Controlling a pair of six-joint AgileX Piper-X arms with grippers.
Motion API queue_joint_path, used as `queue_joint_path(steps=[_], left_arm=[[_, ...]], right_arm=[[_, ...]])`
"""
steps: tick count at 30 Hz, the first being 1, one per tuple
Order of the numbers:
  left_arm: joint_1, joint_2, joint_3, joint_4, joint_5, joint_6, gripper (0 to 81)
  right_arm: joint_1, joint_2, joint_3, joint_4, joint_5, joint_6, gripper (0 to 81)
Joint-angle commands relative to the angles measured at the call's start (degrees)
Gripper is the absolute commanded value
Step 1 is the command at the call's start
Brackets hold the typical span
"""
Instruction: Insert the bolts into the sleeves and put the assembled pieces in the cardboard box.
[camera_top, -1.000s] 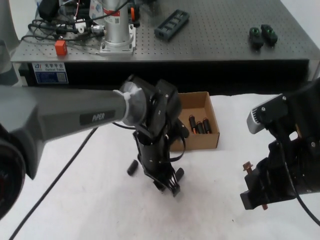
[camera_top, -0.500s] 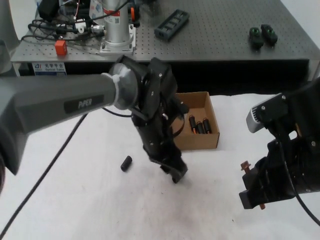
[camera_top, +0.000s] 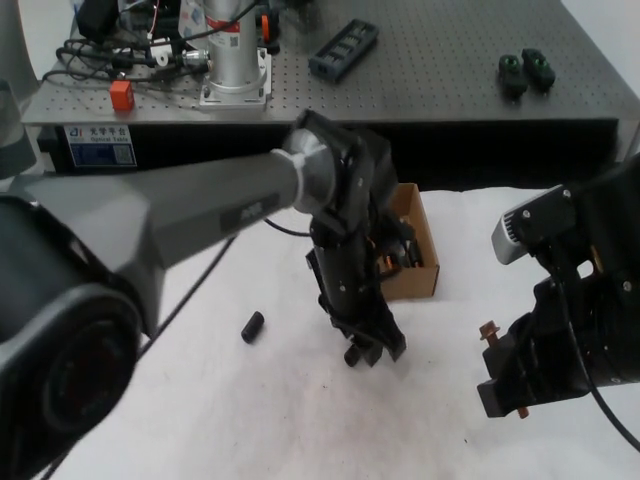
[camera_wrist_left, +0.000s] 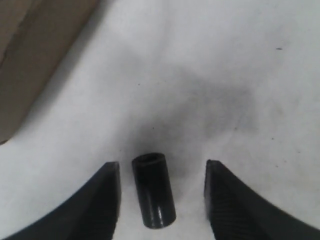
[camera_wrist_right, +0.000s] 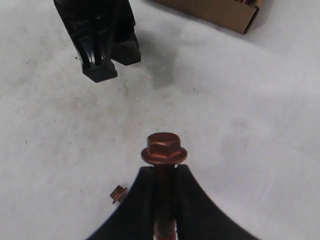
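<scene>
Jaws of the left gripper (camera_wrist_left: 161, 170), spread, have been brought across to straddle a sleeve (camera_wrist_left: 153, 192) on the surface (camera_top: 200, 400) near the box (camera_top: 410, 283). A bolt (camera_wrist_right: 164, 148) stays clenched in the right gripper (camera_wrist_right: 165, 172), awaiting insertion.

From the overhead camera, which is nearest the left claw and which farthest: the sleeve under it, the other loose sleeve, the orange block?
From the left gripper:
1. sleeve, right beneath it.
2. loose sleeve, aside on the cloth.
3. orange block, on the far bench.
</scene>
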Motion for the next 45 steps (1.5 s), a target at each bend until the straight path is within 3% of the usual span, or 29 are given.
queue_joint_path(steps=[1, 6, 8, 12, 13, 18, 21, 27, 31, 34, 38, 45], left_arm=[[-0.48, 0.25, -1.02, 0.66, -1.72, 0.82, 37.7], [-0.43, 1.08, -1.02, 1.79, -2.11, 1.18, 33.6], [-0.43, 1.08, -1.02, 2.39, -2.11, 1.69, 26.0], [-0.54, 1.08, -1.04, 2.75, -2.11, 1.59, 1.3], [-0.52, 0.79, -1.04, 2.76, -2.11, 1.57, 0.2], [-0.52, -3.16, 0.02, 3.46, 3.56, -4.64, 0.7], [-0.14, -9.41, 6.92, -1.03, 3.72, -7.04, 0.7], [0.20, -30.69, 35.93, -33.20, 6.19, -15.03, 0.7], [0.29, -41.72, 51.70, -53.70, 12.66, -15.77, 0.7], [0.29, -46.88, 59.64, -66.39, 18.05, -18.31, 0.7], [0.29, -50.02, 63.76, -76.23, 19.60, -22.53, 0.7], [0.29, -50.31, 63.66, -77.16, 20.36, -22.89, 0.7]], right_arm=[[-0.31, -0.38, -0.15, -0.69, -0.74, 0.20, 2.7], [-0.31, -0.38, -0.15, -0.69, -0.74, 0.20, 2.7], [-0.31, -0.38, -0.15, -0.69, -0.74, 0.20, 2.7], [-0.31, -0.38, -0.15, -1.48, -0.74, 0.76, 2.7], [-0.31, -0.38, -0.15, -2.09, -0.74, 1.71, 2.7], [-0.31, -0.70, -0.15, -7.15, -1.79, 7.09, 2.7], [-0.31, -0.97, -0.01, -11.20, -4.81, 10.33, 2.7], [0.57, -0.79, 5.29, -35.58, -17.97, 19.92, 2.7], [1.86, -0.20, 10.58, -54.59, -18.43, 27.19, 2.7], [1.83, 1.94, 11.54, -62.01, -22.70, 32.74, 2.7], [1.83, 3.86, 11.52, -64.44, -24.03, 33.71, 2.7], [1.83, 4.06, 11.73, -64.89, -23.75, 33.71, 2.7]])
